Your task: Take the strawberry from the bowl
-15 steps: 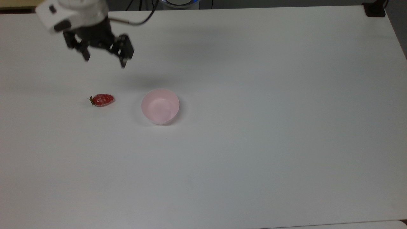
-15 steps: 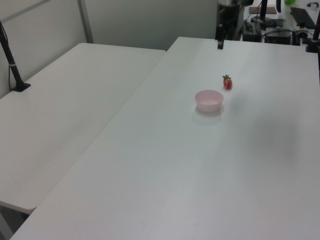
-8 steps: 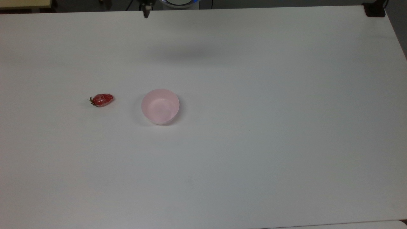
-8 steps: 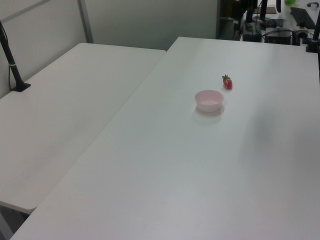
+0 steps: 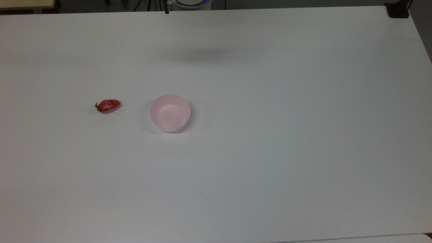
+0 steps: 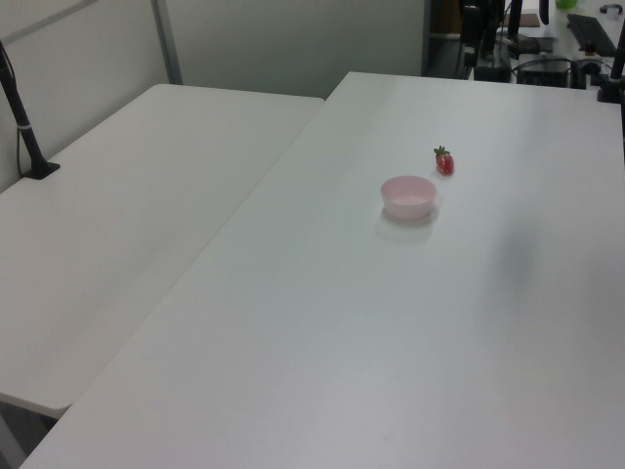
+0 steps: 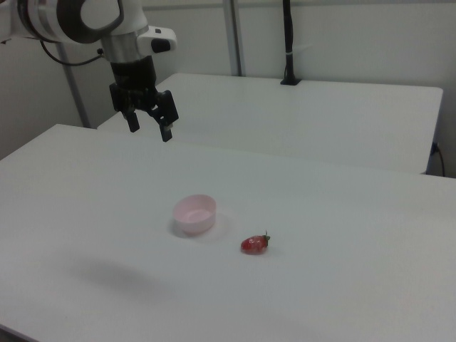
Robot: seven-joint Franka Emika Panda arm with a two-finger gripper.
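The glossy red strawberry (image 5: 108, 105) (image 6: 444, 162) (image 7: 255, 244) lies on its side on the white table, outside the bowl and a short way from it. The pale pink bowl (image 5: 170, 112) (image 6: 408, 195) (image 7: 194, 214) stands upright with nothing in it. In the right view my gripper (image 7: 149, 132) hangs high above the table, up and to the right view's left of the bowl. Its two black fingers are spread open and hold nothing. One dark fingertip (image 5: 166, 11) pokes in at the top view's upper edge.
A second white table (image 6: 146, 195) (image 7: 320, 114) adjoins this one. A black post (image 6: 24, 127) (image 7: 288, 43) stands on that table. A black clamp (image 5: 398, 10) sits at the top view's upper right corner. Desks with equipment (image 6: 547, 39) lie past the far edge.
The gripper, open above and behind the strawberry a second ago, has risen and drifted toward the top view's upper edge and rightward. Strawberry and bowl have not moved.
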